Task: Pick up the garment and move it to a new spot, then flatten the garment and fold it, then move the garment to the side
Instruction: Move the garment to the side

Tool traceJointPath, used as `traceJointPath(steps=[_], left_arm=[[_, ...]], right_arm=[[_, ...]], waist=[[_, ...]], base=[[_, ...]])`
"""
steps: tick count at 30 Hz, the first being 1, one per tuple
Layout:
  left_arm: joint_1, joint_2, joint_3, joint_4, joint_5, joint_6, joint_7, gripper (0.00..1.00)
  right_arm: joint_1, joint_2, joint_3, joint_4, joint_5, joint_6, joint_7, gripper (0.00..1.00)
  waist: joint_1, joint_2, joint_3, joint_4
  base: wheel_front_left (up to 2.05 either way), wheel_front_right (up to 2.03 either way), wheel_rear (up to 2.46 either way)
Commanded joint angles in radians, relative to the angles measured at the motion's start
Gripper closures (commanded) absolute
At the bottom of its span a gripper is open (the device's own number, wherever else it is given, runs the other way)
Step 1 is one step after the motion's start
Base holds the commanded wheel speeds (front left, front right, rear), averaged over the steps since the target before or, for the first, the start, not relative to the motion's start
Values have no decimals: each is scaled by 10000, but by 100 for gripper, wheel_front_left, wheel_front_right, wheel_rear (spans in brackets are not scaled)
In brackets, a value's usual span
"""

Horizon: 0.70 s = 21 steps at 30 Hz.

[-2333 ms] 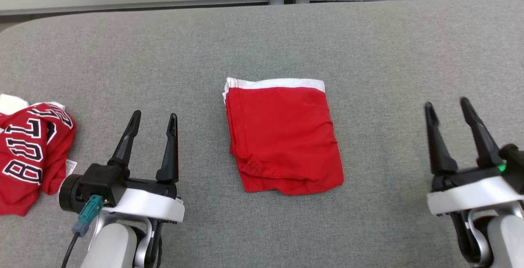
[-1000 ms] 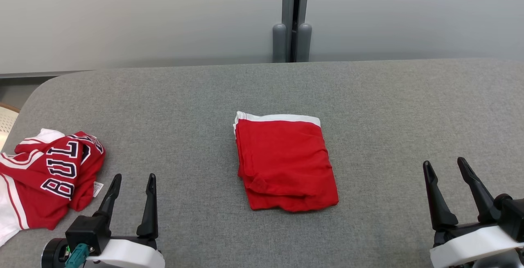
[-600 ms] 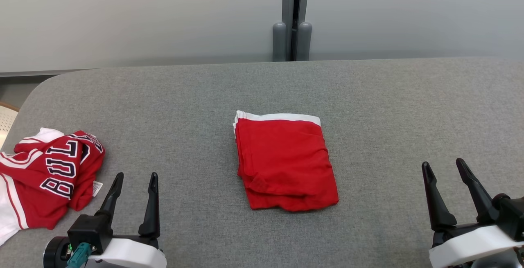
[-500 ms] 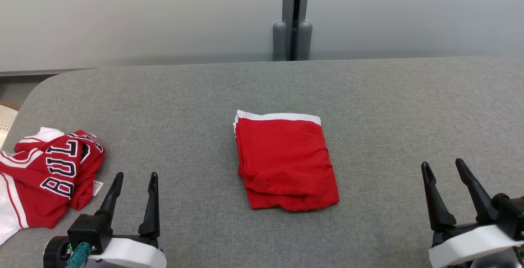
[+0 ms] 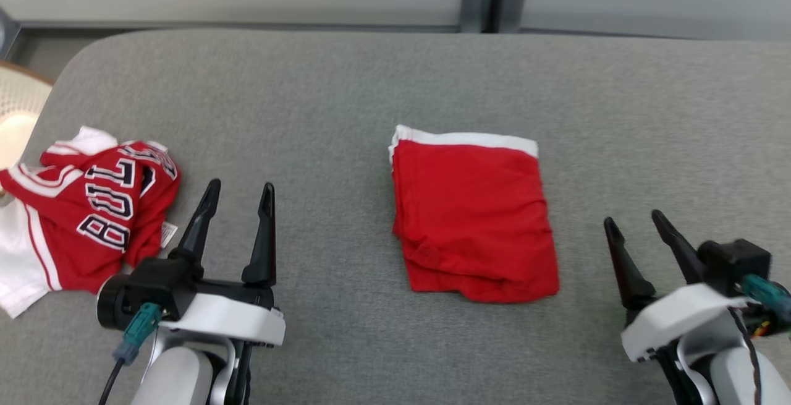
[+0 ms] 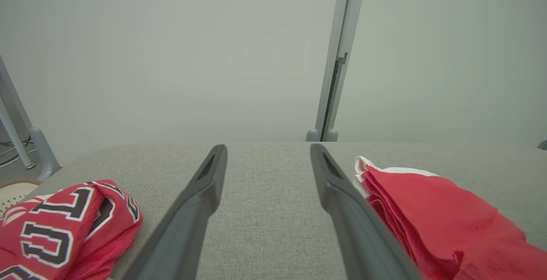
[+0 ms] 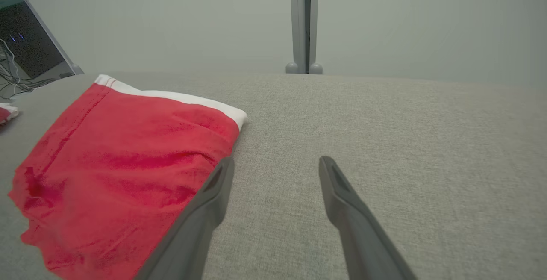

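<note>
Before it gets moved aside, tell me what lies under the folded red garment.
The folded red garment lies flat on the grey table. Its stacked layers show at one edge; anything beneath is covered.

The crumpled red-and-white jersey with black lettering point(image 5: 93, 207) runs off the head view's left edge, its word partly lost in folds. The left wrist view's bottom edge cuts the folded red garment with a white band point(image 6: 427, 216).

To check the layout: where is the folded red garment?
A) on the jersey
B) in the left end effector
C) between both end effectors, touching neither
C: the garment lies between the left end effector and right end effector, clear of both.
</note>
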Motion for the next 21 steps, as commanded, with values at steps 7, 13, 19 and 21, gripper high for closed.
traceJointPath(steps=[7, 13, 19, 21], left_arm=[[-825, -279, -46, 321, 51, -173, -242, 0], [-978, -399, 3, 311, 192, -209, -303, 0], [-985, -403, 109, 212, 355, -242, -303, 0], [-967, -368, 115, 141, 457, -257, -304, 0]], right_arm=[[-1560, 65, 1012, 2274, 539, -2, -410, 0], [-2053, 53, 1670, 3611, 934, -2, -348, 100], [-2302, -187, 2091, 3654, 1177, -6, -187, 100], [-2397, -316, 2169, 3497, 1095, -12, -184, 100]], waist=[[0, -1, 1020, 907], [0, -1, 1128, 986], [0, -1, 1151, 745], [0, -1, 1138, 583]], base=[[0, 0, 0], [0, 0, 0], [0, 0, 0], [0, 0, 0]])
